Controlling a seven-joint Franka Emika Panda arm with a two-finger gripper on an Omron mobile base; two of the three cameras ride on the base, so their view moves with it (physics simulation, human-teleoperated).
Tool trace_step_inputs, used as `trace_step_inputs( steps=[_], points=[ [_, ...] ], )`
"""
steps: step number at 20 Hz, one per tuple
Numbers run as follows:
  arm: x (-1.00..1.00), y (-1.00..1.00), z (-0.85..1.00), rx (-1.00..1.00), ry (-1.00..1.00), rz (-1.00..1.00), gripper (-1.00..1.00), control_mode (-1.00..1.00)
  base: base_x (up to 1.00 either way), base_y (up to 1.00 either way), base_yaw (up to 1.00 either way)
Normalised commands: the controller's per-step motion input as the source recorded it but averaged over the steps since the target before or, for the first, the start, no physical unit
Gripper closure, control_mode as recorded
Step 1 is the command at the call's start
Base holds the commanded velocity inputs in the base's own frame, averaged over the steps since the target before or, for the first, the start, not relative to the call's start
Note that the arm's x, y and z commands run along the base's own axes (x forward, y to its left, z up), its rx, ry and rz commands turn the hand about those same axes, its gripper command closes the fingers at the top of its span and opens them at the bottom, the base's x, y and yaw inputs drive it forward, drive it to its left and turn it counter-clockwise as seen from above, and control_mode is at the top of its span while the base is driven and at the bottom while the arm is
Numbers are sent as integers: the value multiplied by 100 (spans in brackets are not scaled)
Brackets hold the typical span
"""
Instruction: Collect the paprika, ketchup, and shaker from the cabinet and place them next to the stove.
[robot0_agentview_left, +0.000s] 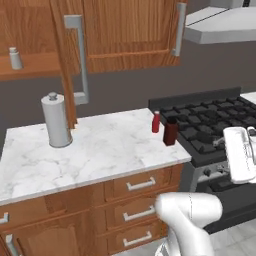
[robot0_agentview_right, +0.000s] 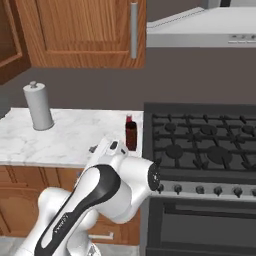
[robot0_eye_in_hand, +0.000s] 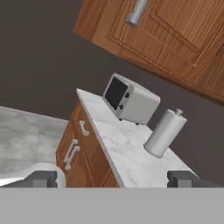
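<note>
The upright shaker (robot0_agentview_left: 15, 58) on the cabinet (robot0_agentview_left: 120, 30) shelf sits well apart from the spread, empty pincer (robot0_eye_in_hand: 114, 178).

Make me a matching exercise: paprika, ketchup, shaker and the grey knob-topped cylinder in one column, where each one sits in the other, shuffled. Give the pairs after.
Things:
1. paprika
2. ketchup
3. shaker
4. grey knob-topped cylinder

Places:
A. on the shelf inside the open cabinet
B. on the counter below the open cabinet door
C. at the counter edge beside the stove, nearer the front
D. by the stove, just behind the dark jar

Pairs: 1-C, 2-D, 3-A, 4-B
</note>
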Motion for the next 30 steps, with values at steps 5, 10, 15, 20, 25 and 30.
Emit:
trace_step_inputs(
  steps=[5,10,15,20,25,30],
  points=[
    [0,0,0,0,0,0,-100,100,-93,72,0],
    [0,0,0,0,0,0,-100,100,-60,98,0],
    [0,0,0,0,0,0,-100,100,-28,100,0],
    [0,0,0,0,0,0,-100,100,3,100,0],
    [0,0,0,0,0,0,-100,100,37,98,0],
    [0,0,0,0,0,0,-100,100,74,51,0]
  ],
)
